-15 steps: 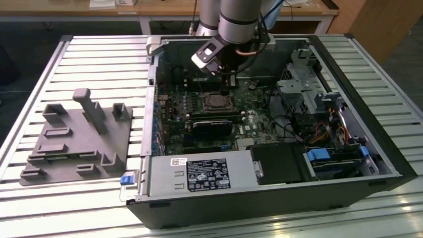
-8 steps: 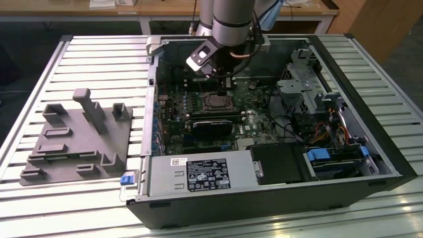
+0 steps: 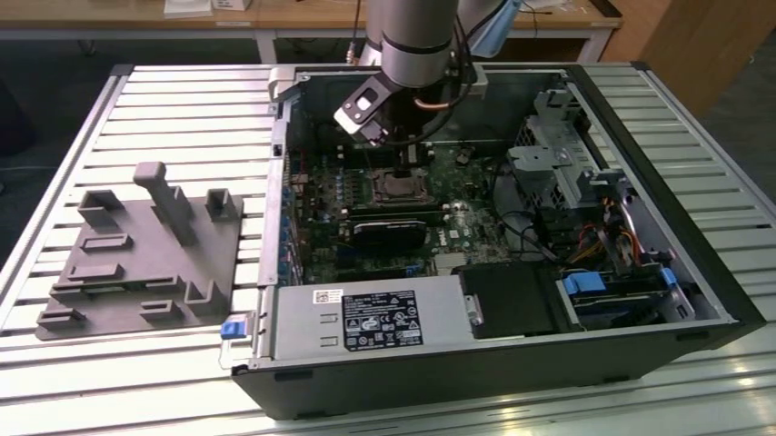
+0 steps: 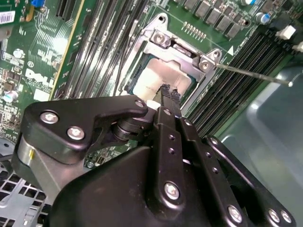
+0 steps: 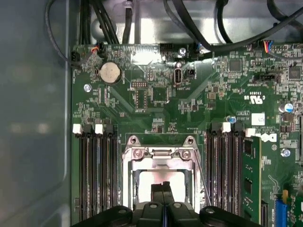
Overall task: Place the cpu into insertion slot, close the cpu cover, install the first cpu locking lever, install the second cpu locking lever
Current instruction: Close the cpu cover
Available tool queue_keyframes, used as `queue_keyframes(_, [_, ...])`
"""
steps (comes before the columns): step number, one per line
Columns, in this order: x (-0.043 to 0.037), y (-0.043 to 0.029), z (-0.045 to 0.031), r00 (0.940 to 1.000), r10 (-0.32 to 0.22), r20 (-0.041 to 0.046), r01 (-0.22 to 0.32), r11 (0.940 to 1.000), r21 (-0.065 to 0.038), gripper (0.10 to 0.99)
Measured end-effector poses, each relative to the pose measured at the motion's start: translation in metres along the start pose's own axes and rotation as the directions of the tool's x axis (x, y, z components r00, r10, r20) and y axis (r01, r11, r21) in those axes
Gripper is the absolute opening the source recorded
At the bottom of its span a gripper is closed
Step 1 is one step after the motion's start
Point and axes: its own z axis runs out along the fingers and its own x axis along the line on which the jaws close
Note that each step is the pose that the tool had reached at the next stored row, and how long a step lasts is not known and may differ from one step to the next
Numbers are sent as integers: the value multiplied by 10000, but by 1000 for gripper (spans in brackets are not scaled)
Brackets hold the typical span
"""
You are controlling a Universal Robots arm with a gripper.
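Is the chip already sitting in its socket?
Yes, the chip lies flat in the socket, inside the silver frame.

Grey arm (image 3: 419, 32); blk gripper (image 4: 171, 93), screws (image 4: 171, 190), tips (image 4: 165, 90) maybe ribbed.

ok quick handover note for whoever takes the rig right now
Claw: shut, nothing in it, tips right at the cpu.
The cpu sits in the insertion slot; the cpu cover looks down over it.
Done: placing, probably the cover.
Left: one locking lever sticks out free, unlatched; the other I cannot tell.
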Motion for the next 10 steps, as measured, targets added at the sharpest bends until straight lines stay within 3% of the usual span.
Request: queue_keyframes(10, [-1, -33, 6, 10000, -36, 0, 36, 10000, -10, 106])
